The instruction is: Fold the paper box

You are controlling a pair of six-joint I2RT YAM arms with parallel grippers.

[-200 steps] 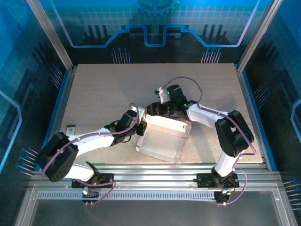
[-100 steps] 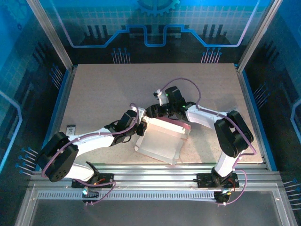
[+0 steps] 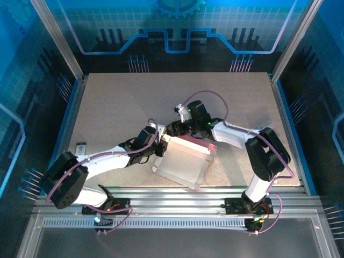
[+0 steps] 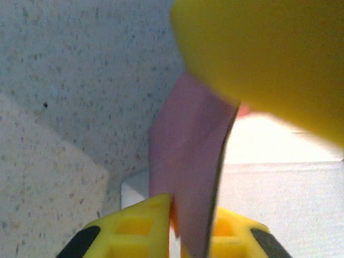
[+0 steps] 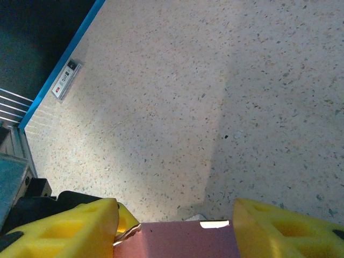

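On the left wrist feed, the paper box (image 4: 185,161) is a pink flap running off the bottom edge between the left gripper's (image 4: 188,217) fingers, which are cropped there too. Up and right of the box, a big yellow shape (image 4: 269,59) is too blurred for me to name. On the right wrist feed the bottom edge cuts off both the box and the right gripper (image 5: 174,215), so I can't judge contact. Far left of the box, a small tag (image 5: 66,79) is unreadable. From above, the right gripper covers the box's far edge.

Paper box (image 3: 181,164) is found partly folded near table (image 3: 118,107) centre; pale inner face is turned up, pink far flap raised.
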